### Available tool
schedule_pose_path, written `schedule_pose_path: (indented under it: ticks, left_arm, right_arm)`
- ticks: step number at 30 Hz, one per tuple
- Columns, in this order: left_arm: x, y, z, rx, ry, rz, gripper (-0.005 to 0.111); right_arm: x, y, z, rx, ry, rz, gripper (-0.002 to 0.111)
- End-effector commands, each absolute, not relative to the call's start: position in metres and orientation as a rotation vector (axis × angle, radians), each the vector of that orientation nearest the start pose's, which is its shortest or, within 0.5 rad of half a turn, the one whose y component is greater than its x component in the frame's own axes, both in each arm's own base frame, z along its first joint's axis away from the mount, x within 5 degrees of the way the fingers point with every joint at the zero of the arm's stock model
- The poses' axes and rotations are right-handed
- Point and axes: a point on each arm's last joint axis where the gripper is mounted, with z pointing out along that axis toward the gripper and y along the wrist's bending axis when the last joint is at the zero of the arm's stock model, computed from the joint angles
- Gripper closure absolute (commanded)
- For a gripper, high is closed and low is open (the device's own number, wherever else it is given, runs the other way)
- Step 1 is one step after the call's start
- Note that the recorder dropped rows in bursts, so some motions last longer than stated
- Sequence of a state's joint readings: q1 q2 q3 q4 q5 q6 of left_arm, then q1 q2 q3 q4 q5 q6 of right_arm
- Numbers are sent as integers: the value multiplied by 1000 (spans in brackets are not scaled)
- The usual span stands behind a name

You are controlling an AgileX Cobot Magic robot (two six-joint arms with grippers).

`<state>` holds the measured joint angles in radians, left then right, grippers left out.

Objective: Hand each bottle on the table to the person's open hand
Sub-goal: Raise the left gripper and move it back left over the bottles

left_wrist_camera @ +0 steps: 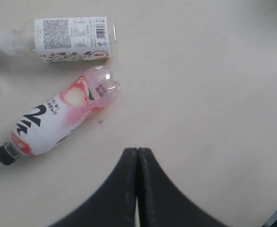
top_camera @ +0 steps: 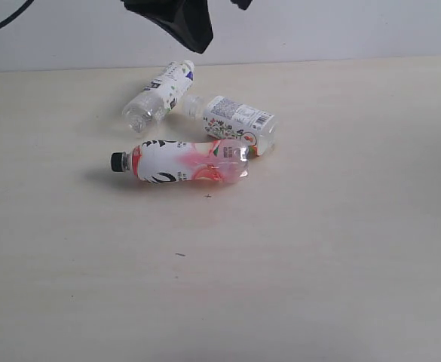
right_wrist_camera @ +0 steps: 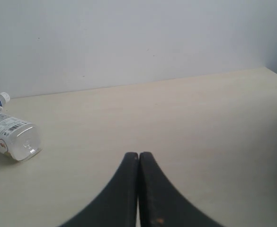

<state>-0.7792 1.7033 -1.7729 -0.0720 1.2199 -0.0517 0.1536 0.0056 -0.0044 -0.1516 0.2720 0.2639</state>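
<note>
At six o'clock among the bottles (top_camera: 239, 121), our shut, empty left hand (left_wrist_camera: 138, 155) should grip the light, slick pink bottle (top_camera: 186, 162) mid-body.

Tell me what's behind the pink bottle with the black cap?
Behind the pink bottle lies a floral-label bottle, then a dark-print bottle. The pink one hides the floral-label bottle's lower edge.

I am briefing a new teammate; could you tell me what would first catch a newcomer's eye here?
The pink-and-white bottle, black-capped, lies on its side near the middle of the table. Behind it lie a flowery-label bottle and a dark-print bottle. The left pincer and right pincer are shut, holding nothing.
</note>
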Motion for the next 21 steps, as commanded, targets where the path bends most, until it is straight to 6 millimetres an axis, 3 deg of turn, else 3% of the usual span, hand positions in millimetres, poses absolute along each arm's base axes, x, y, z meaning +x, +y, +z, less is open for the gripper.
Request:
schedule_pose_path:
  ticks: [1, 13, 21]
  left_arm:
    - [252, -251, 374, 942, 2529, -307, 107]
    - [249, -234, 337, 1000, 2604, -79, 107]
    - [252, -227, 328, 989, 2628, -18, 107]
  right_arm:
    - [55, 5, 190, -8, 1747, 163, 108]
    - [55, 5, 190, -8, 1747, 163, 108]
    - [55, 5, 190, -8, 1747, 163, 108]
